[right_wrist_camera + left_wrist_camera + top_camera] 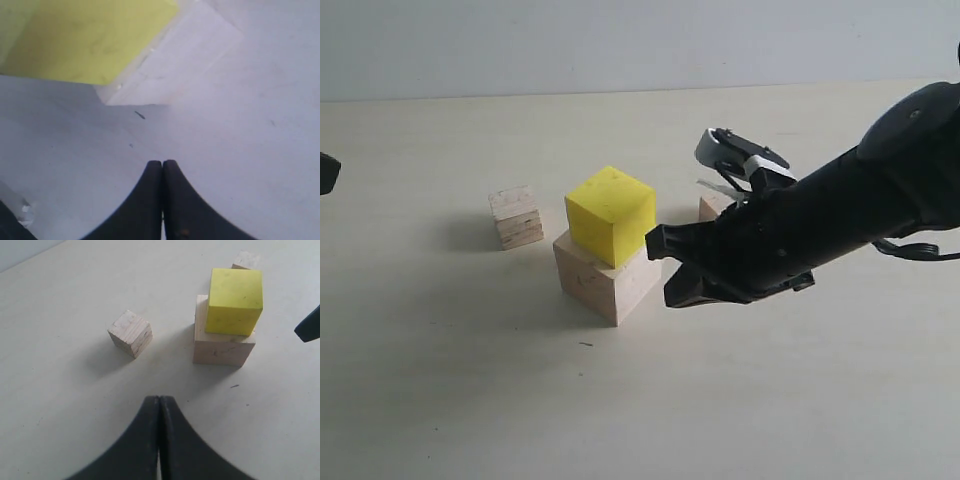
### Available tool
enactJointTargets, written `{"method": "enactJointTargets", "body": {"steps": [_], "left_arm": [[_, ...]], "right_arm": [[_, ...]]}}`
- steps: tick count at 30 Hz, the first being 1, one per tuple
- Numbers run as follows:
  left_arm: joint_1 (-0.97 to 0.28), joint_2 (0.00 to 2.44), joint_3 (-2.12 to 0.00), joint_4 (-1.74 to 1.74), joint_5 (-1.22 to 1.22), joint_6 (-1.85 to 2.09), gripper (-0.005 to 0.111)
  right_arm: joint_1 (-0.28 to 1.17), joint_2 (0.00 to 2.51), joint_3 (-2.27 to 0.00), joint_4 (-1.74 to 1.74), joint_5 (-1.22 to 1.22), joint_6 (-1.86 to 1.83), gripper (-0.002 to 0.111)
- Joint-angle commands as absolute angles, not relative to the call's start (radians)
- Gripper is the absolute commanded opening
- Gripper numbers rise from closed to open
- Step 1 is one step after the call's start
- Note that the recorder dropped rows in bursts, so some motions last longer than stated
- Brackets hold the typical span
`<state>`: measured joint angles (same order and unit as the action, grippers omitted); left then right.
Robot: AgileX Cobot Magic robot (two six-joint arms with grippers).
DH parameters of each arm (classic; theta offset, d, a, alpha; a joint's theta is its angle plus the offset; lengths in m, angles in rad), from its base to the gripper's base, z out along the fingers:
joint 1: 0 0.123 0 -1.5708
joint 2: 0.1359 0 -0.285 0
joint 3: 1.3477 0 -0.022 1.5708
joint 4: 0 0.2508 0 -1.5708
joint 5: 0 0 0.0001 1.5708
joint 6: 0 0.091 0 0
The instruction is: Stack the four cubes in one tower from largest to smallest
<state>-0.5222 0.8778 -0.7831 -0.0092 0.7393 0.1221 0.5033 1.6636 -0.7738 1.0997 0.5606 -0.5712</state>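
The bright yellow cube (610, 215) sits on the large pale wood cube (605, 280) in the middle of the table, turned a little against it. To their left stands the layered plywood cube (516, 216) on its own. The small tan cube (714, 206) peeks out behind my right arm. My right gripper (672, 270) is shut and empty, just right of the pale cube. In the left wrist view my left gripper (159, 400) is shut and empty, well short of the plywood cube (130, 333) and the stacked pair (227, 325).
The pale table (470, 400) stretches bare to the front and left. My right arm (840, 215) reaches in from the right and covers most of the tan cube. A dark part of the left arm (326, 172) shows at the left edge.
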Motion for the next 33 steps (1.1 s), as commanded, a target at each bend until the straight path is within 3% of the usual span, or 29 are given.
{"method": "enactJointTargets", "body": {"steps": [1, 10, 33], "left_arm": [[-0.529, 0.872, -0.78, -0.024, 0.727, 0.122, 0.0], [-0.529, 0.872, -0.78, -0.024, 0.727, 0.122, 0.0], [-0.529, 0.872, -0.78, -0.024, 0.721, 0.122, 0.0]], "right_arm": [[0.536, 1.656, -0.768, 1.172, 0.52, -0.629, 0.0], [0.565, 1.72, -0.768, 1.221, 0.464, -0.644, 0.0], [0.565, 1.84, -0.768, 1.744, 0.517, -1.161, 0.0]]}}
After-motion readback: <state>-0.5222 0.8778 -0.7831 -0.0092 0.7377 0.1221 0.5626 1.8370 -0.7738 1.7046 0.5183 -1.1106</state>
